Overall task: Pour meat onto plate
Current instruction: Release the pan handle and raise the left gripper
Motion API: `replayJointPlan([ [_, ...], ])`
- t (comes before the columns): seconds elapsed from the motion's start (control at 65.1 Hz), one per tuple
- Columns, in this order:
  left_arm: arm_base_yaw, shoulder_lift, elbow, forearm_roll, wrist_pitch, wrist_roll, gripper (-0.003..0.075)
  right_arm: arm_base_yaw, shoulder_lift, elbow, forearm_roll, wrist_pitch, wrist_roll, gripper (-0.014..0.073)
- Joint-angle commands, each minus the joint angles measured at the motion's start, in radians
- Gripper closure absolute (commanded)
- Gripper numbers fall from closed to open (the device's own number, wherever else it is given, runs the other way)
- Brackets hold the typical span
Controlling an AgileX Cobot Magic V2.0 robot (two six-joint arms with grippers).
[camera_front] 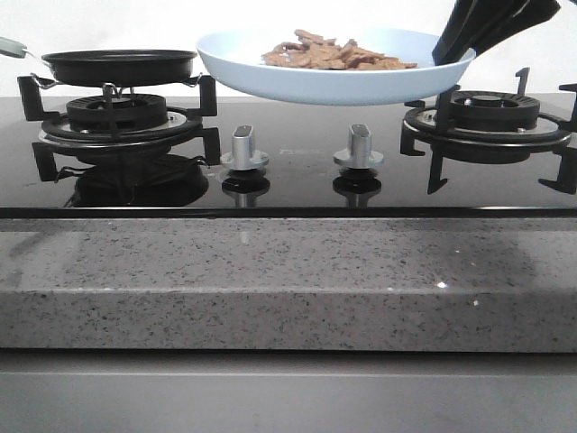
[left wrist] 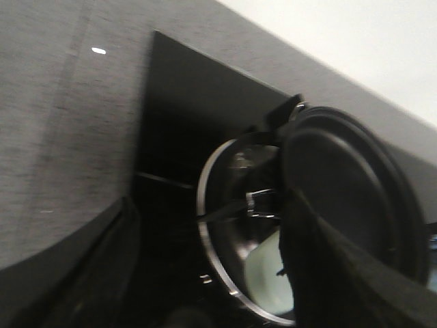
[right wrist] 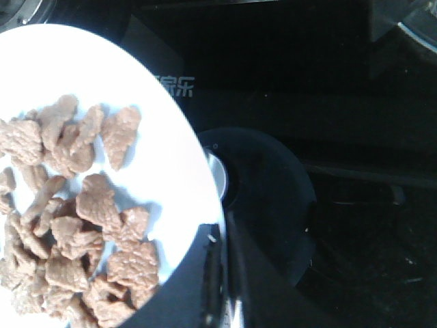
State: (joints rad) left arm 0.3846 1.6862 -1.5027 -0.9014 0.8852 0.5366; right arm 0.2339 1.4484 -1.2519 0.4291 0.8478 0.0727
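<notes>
So our right pincer (camera_front: 451, 50) is clamped on the rim of the wide, round, shallow pale-blue glossy plate (camera_front: 334, 83), right at its right edge, and we're carrying it in the air over the middle of the black glass stove top (camera_front: 297, 171), above the two silver knobs (camera_front: 244, 144). The heap of small, thin reddish-brown meat strips (camera_front: 335, 54) is already sitting on the plate, mostly toward the centre and the far side from our grip.

Handling-wise, we reckon the plate is stiff, slick and breakable, and a one-sided rim hold means the weight hangs off the pincer, so it probably wants to stay level. The meat looks light and loose, so any tilt on that glossy surface could send pieces sliding off.

Our left pincer: the wrist view is blurry and dark, but it's partly open. It sits near the black round frying pan (camera_front: 119, 65), which rests on the left burner grate (camera_front: 117, 117).

The grey speckled stone surface (camera_front: 288, 280) runs along the front.
</notes>
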Motion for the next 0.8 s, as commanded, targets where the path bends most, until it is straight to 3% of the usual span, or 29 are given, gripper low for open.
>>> replayJointPlan([
  [0.0,-0.012,-0.114,-0.049,0.067,-0.013,-0.053,0.0279,-0.005,-0.038,-0.027,0.035,-0.046,-0.003,0.0663],
  [0.169,-0.161,-0.239,-0.043,0.193,-0.020,-0.060,0.0279,-0.005,-0.038,-0.027,0.035,-0.046,-0.003,0.0663],
  [0.369,-0.439,-0.417,0.065,0.690,-0.087,-0.327,0.0280,-0.005,-0.038,-0.027,0.035,-0.046,-0.003,0.0663],
  [0.461,-0.506,-0.514,0.186,0.777,-0.134,-0.392,0.0280,-0.005,-0.038,-0.027,0.035,-0.046,-0.003,0.0663],
  [0.784,-0.488,-0.775,0.511,0.776,-0.232,-0.420,0.0280,-0.005,-0.038,-0.027,0.035,-0.046,-0.003,0.0663],
])
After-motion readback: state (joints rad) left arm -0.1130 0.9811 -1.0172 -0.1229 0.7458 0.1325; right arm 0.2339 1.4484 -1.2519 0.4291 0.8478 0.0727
